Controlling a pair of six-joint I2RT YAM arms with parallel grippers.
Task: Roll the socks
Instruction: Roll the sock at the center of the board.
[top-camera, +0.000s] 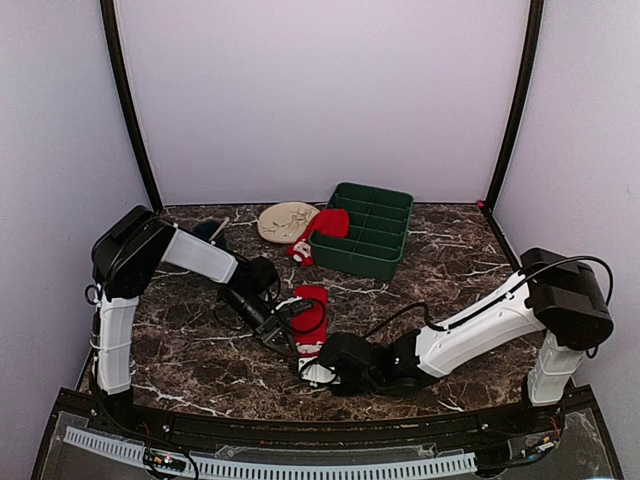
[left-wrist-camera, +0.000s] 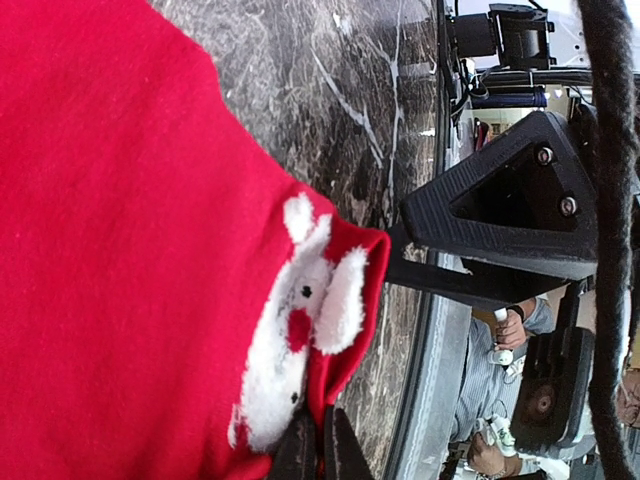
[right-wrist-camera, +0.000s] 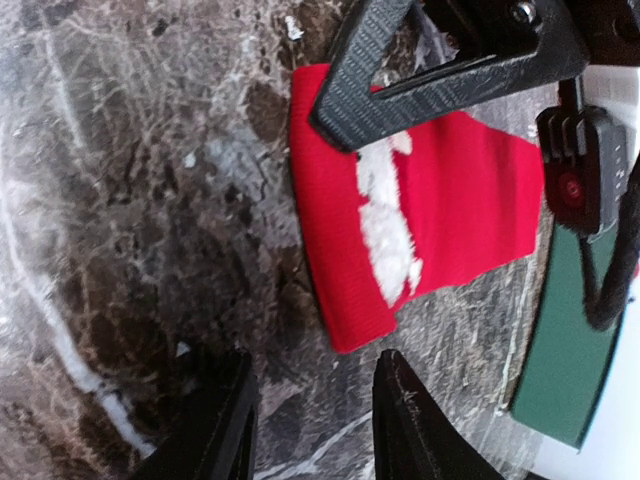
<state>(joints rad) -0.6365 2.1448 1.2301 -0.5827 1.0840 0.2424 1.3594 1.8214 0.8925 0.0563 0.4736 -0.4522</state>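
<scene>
One red sock (top-camera: 311, 312) lies flat on the marble table just ahead of both arms. Its near end carries a white fluffy figure (left-wrist-camera: 300, 330). My left gripper (top-camera: 289, 326) is shut on that sock's edge, and red fabric shows pinched between its jaws (left-wrist-camera: 318, 452). My right gripper (right-wrist-camera: 312, 420) stands open just short of the sock's (right-wrist-camera: 440, 215) near end, with only bare table between its fingers. A second red sock (top-camera: 326, 226) hangs over the left rim of the green tray, its white patterned end (top-camera: 299, 251) on the table.
A green compartment tray (top-camera: 375, 232) stands at the back centre, with a round beige plate (top-camera: 286, 220) to its left. A small blue object (top-camera: 208, 230) lies behind the left arm. The table's front edge is close behind the right gripper.
</scene>
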